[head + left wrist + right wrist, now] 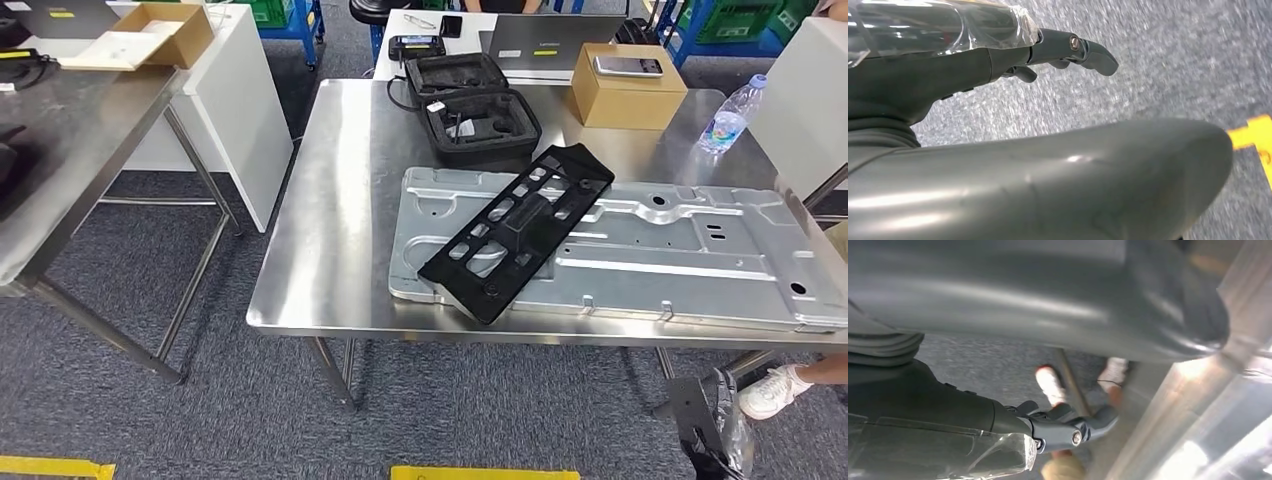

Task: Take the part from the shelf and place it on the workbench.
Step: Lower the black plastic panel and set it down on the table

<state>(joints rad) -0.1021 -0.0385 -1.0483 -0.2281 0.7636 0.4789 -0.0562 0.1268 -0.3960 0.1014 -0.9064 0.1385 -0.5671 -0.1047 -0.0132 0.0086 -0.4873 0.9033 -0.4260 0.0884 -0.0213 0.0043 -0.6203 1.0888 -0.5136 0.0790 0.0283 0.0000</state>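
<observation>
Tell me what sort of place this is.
Likely a workshop or robotics test lab. A stainless-steel workbench carries a stamped metal panel with a black plastic part lying on it, an open equipment case sits behind, and yellow floor tape marks the grey carpet.

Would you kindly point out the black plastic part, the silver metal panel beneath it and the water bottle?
black plastic part (520, 230), head view, on its raised middle block.
silver metal panel (690, 255), head view, on the bare flat area right of the black part.
water bottle (728, 120), head view, on its clear body.
</observation>
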